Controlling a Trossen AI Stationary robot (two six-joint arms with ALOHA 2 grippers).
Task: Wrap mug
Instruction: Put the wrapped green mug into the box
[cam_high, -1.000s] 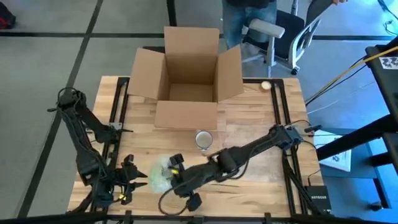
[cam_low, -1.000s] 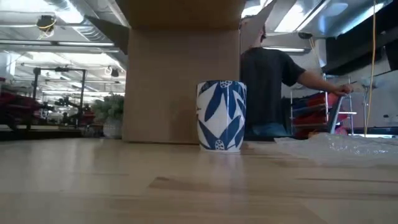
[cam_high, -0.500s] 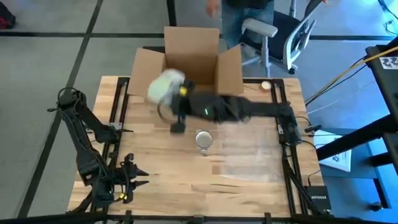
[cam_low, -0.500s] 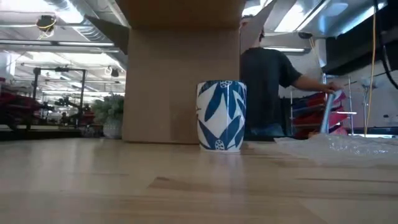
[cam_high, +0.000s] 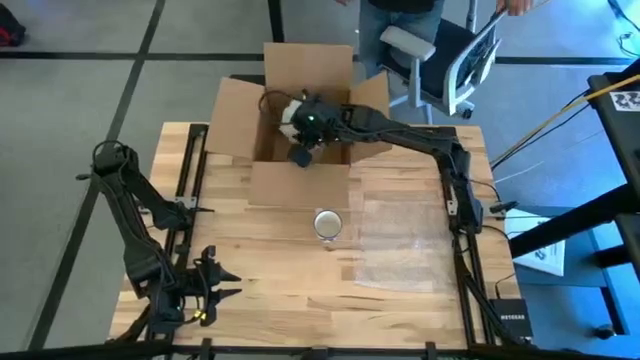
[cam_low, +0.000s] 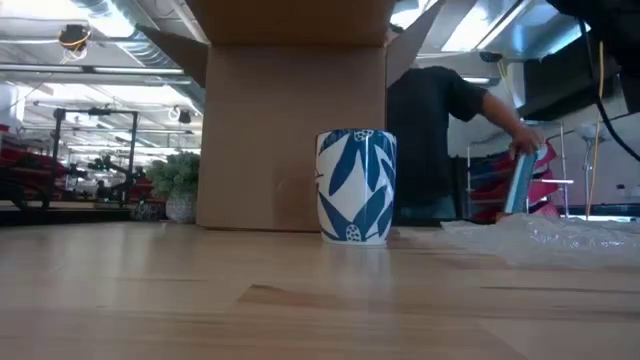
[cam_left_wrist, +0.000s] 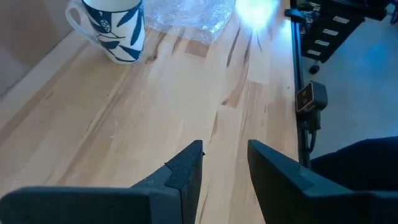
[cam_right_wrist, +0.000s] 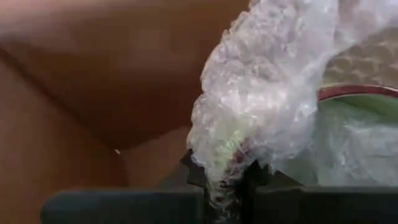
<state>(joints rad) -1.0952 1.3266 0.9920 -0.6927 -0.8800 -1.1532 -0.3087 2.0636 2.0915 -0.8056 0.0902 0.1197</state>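
Observation:
My right gripper (cam_high: 303, 128) reaches over the open cardboard box (cam_high: 298, 184) at the table's far side, shut on a bundle of bubble wrap (cam_high: 289, 111) around a green mug with a red rim (cam_right_wrist: 357, 93). A blue-and-white leaf-patterned mug (cam_high: 327, 224) stands upright on its base at the table's middle, also in the low view (cam_low: 356, 186). A flat sheet of bubble wrap (cam_high: 400, 240) lies on the table to its right. My left gripper (cam_high: 207, 291) waits open at the near left corner, nothing between its fingers (cam_left_wrist: 186, 171). My right gripper pinches a bunched part of the bundle's bubble wrap (cam_right_wrist: 225, 167) between its two fingers. The fingers come from the table's right side, slanting down into the box opening. The bundle sits within the box opening; whether it touches the box floor I cannot tell.
The box's four flaps stand open, the near one (cam_high: 298, 184) lying toward the mug. A small round thing (cam_high: 428, 138) lies at the far right. Dark rails (cam_high: 452, 200) run along the table's left and right sides. A person and an office chair (cam_high: 440, 60) are beyond the far edge.
My right gripper has carried the wrapped bundle from the table's near edge, up and toward the far edge, and now holds it in the box opening. It has stayed shut on the bundle. The blue-and-white mug and the flat sheet have not moved.

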